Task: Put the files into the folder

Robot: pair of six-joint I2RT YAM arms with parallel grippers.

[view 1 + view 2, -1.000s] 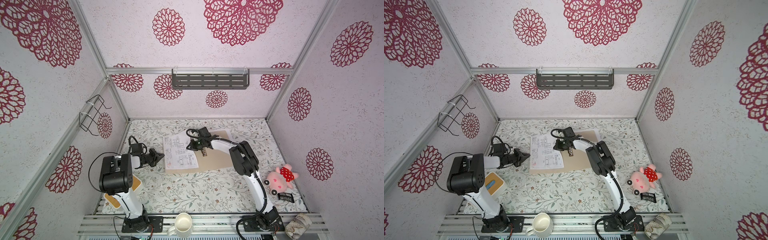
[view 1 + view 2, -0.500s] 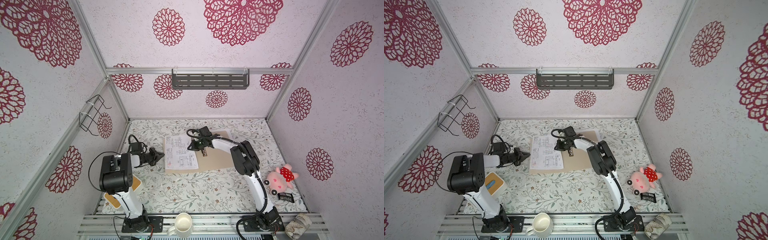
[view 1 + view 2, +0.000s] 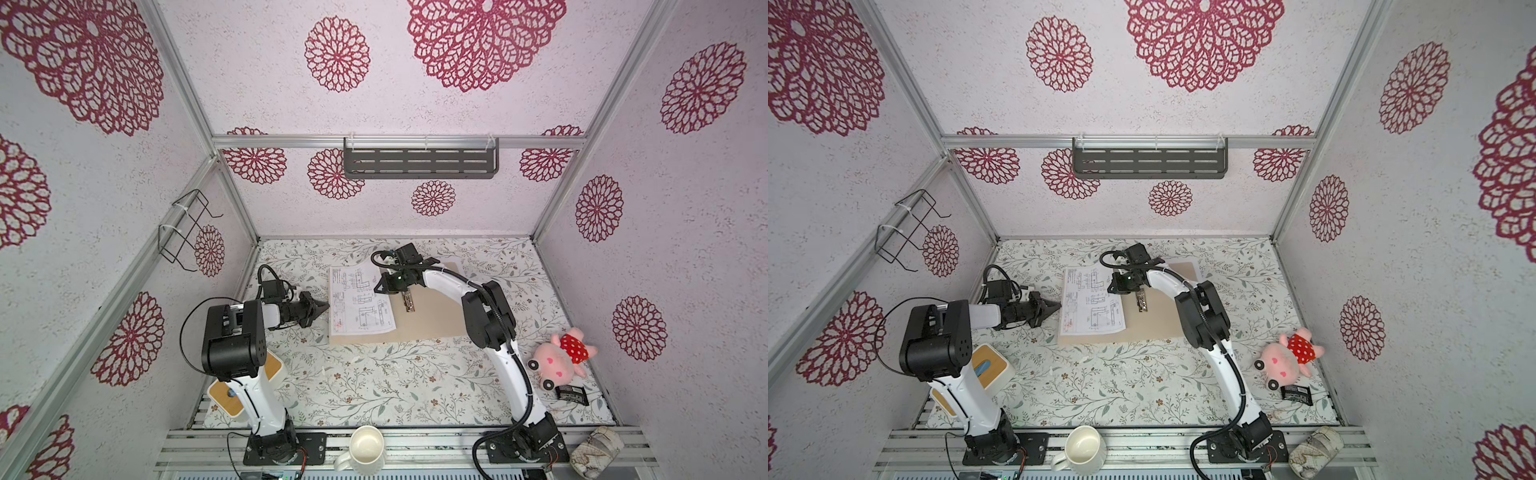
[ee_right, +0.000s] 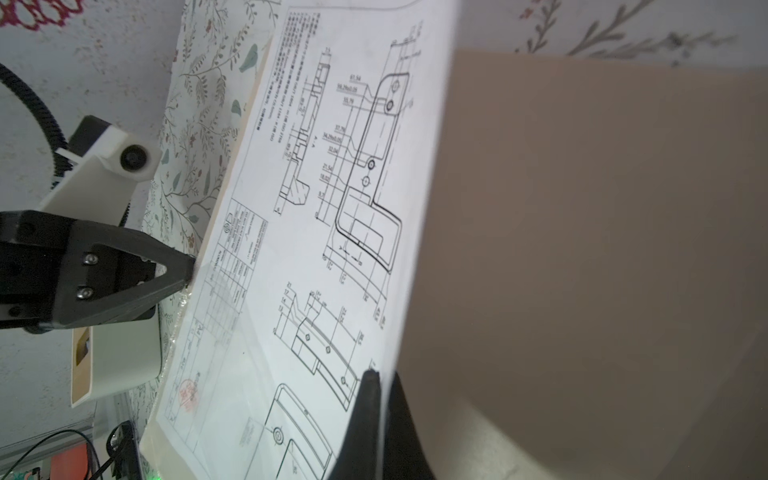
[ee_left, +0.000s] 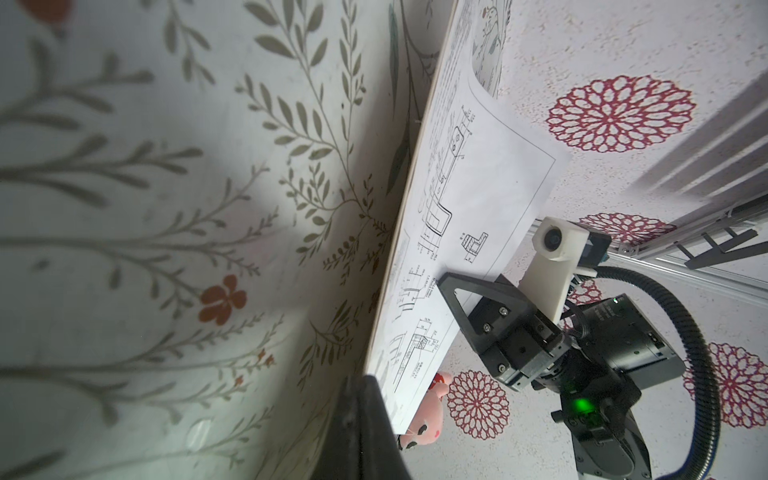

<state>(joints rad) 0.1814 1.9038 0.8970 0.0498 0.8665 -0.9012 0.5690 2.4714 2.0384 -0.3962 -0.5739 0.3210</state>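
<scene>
The folder lies open and flat on the table, tan, with a metal clip at its middle. One of the files, a white sheet with a black line drawing, rests on its left half. My right gripper is shut on that sheet's far right edge, and the corner there curls up. My left gripper is shut on the folder. Its tip sits at the folder's left edge.
A white tissue box with a bamboo top stands by the left arm's base. A pink plush and a black packet lie at the right. A white mug and a patterned cup sit on the front rail.
</scene>
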